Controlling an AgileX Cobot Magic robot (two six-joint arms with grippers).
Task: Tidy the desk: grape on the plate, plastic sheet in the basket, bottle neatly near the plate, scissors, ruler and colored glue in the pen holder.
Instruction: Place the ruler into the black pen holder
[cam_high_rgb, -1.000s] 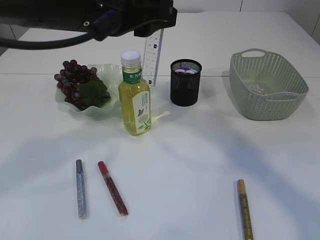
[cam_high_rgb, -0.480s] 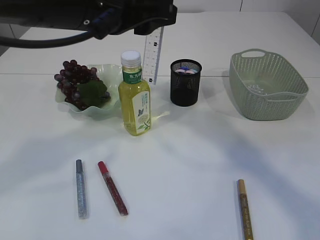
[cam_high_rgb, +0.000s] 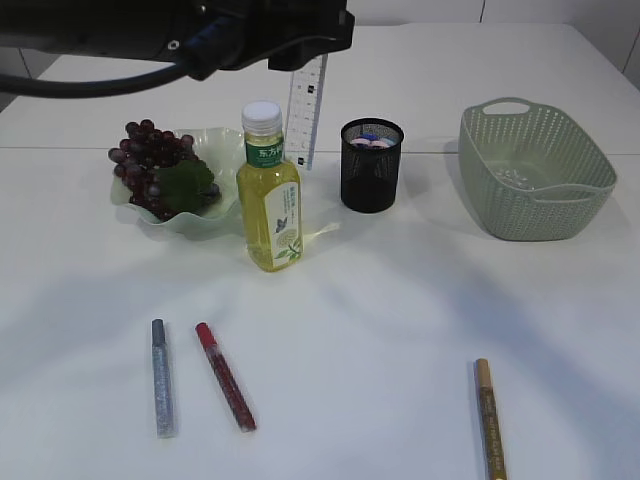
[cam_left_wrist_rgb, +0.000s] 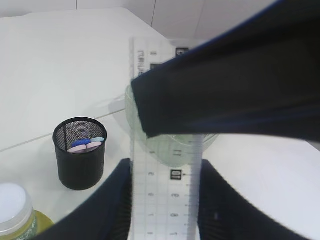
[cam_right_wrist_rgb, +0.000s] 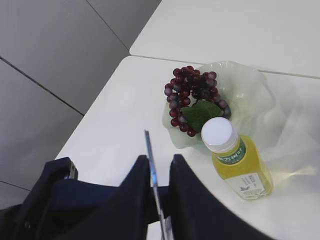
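- The black mesh pen holder (cam_high_rgb: 371, 170) stands at upper centre of the exterior view. A few blue and pink handle tops (cam_left_wrist_rgb: 85, 145) show in its mouth in the left wrist view, though I cannot tell what they belong to.
- The green basket (cam_high_rgb: 535, 180) sits at upper right. Something pale glints on its floor, too faint to identify.
- The frilled green plate (cam_high_rgb: 225, 140) at upper left carries the dark red grape (cam_high_rgb: 150, 150) bunch with a green leaf.
- The bottle (cam_high_rgb: 269, 205) of yellow liquid stands upright just right of the plate, with its white cap on.
- The ruler (cam_high_rgb: 305, 115) hangs in the air at top centre, between the bottle and the pen holder in the frame.
  - Its long axis is near vertical, leaning slightly right at the top.
  - Its lower end points down just right of the bottle's cap.
- The right gripper (cam_right_wrist_rgb: 159, 162) is closing on the ruler, which shows edge-on between its two fingers.
- The left gripper (cam_left_wrist_rgb: 165, 170) has a finger flanking each long edge of the ruler. I cannot tell whether they actually press on it.
- Three colored glue sticks lie flat on the table along the bottom of the exterior view.
  - The silver one (cam_high_rgb: 161, 377) and the red one (cam_high_rgb: 225, 376) are side by side at lower left.
  - The gold one (cam_high_rgb: 489, 415) lies apart at lower right, pointing up-frame.
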